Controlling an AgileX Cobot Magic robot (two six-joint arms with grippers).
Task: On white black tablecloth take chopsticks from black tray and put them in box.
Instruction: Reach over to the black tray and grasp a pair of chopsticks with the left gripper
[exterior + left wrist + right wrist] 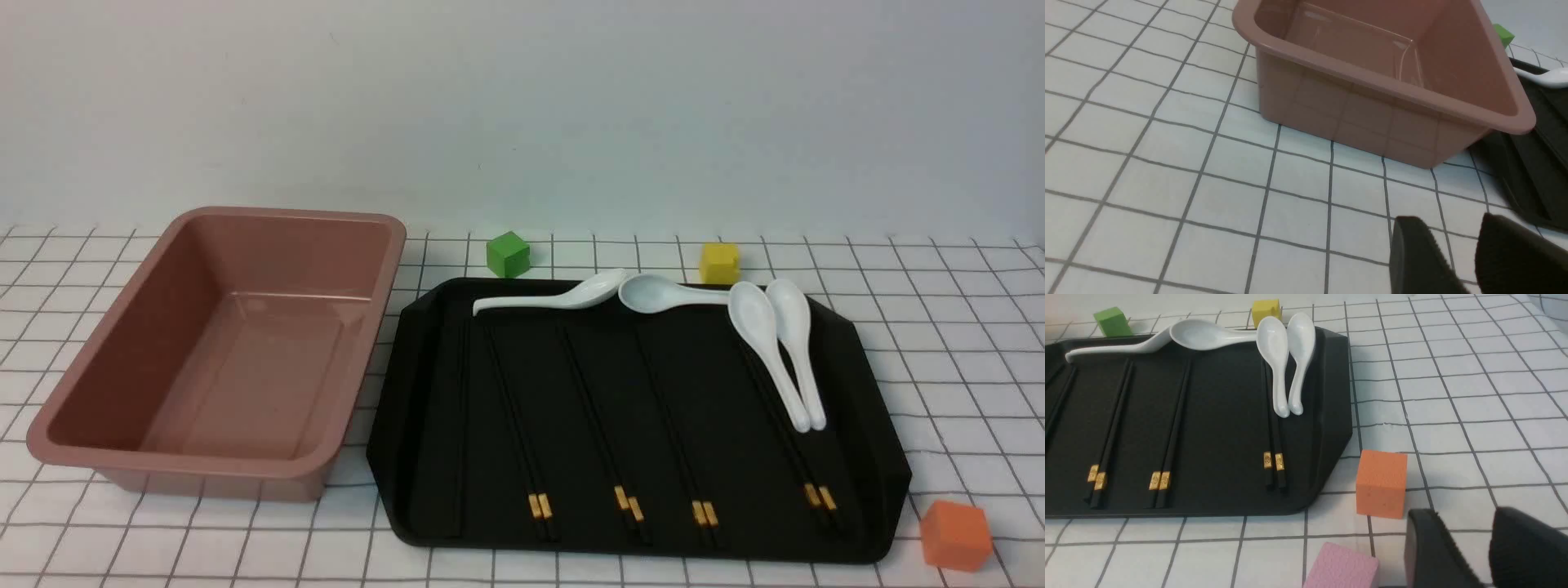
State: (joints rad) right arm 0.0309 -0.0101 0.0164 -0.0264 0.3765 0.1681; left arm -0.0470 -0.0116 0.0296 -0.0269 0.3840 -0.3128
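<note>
The black tray lies on the tablecloth, right of the pink box, which is empty. The plain black chopsticks lie along the tray's left side, hard to make out against it; they also show at the edge of the right wrist view. No gripper shows in the front view. My left gripper is open and empty over the cloth near the box. My right gripper is open and empty over the cloth beside the tray's near right corner.
Several gold-banded black chopstick pairs and several white spoons lie on the tray. A green cube and a yellow cube stand behind it. An orange cube and a pink cube sit close to my right gripper.
</note>
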